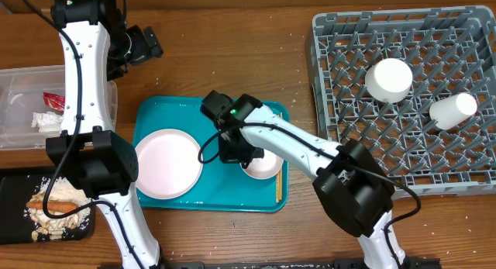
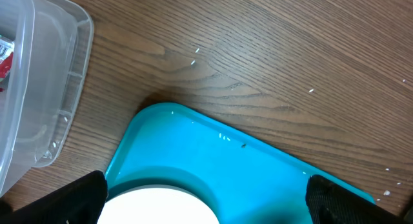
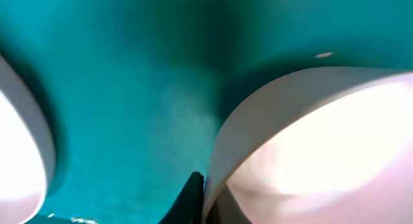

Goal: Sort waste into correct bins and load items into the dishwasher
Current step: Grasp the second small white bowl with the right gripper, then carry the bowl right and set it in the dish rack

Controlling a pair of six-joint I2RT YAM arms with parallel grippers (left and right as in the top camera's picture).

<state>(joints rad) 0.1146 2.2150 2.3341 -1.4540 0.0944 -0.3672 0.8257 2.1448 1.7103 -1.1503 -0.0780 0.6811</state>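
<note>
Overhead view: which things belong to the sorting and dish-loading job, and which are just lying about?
Job: plate, bowl by the plate, racked bowl, cup, grey rack, clear tub, red wrapper, tissue, black tray, sausage stick, scraps.
Lying about: teal tray, chopsticks.

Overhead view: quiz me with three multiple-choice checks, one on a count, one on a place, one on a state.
1. White dishes in the rack: A none, B two, C four.
2. The plate is: A in the rack, B on the teal tray, C lifted in the air.
3. Left fingers: A open, B shut on the plate, C shut, empty.
Answers: 1 B, two lie among the pegs; 2 B, it rests flat on the tray; 3 A, they stand wide apart.
</note>
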